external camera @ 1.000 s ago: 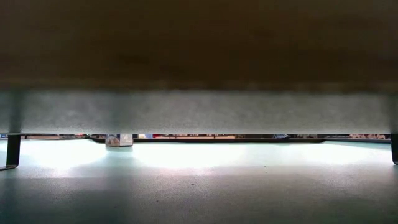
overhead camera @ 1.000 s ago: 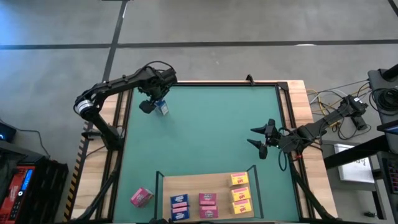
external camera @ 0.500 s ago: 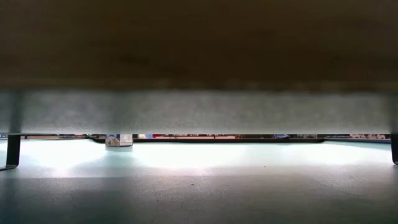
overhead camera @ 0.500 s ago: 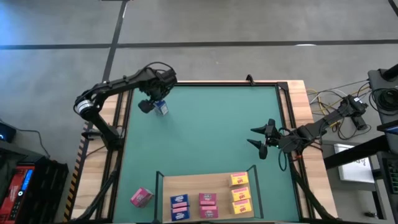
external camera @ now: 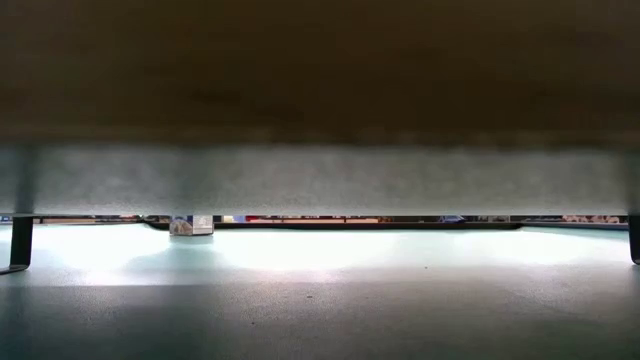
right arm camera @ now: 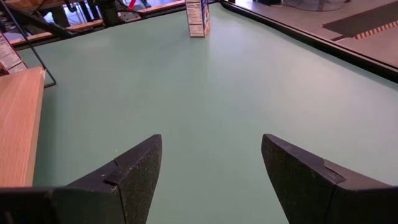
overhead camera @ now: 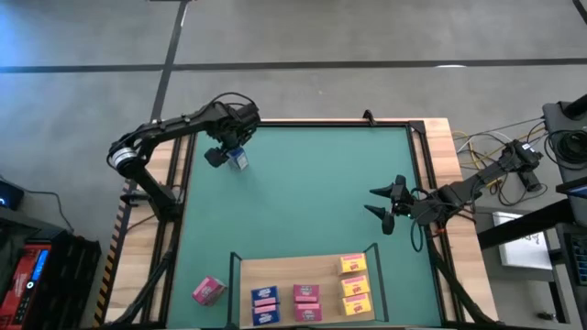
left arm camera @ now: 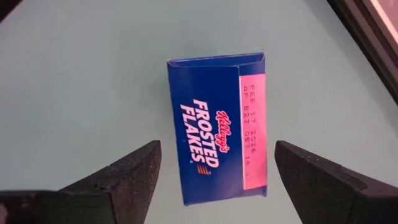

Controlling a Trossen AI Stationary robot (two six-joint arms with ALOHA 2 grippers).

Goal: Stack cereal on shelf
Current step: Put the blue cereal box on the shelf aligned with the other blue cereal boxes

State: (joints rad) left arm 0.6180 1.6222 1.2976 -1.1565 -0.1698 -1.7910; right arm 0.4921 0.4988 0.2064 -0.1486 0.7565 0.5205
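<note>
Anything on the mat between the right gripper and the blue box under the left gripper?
No. In the right wrist view, only bare green mat lies between the right gripper and the upright blue box. The high view shows the same stretch bare.

The shelf (overhead camera: 303, 275) sits at the counter's (overhead camera: 440, 137) near edge, with seven cereal boxes (overhead camera: 354, 284) on it. One box (overhead camera: 208, 291) lies off its left end. Another box (overhead camera: 239, 159) stands near the far left corner, under the left pincer (overhead camera: 225, 154). The right pincer (overhead camera: 382, 205) hangs by the right edge.
</note>
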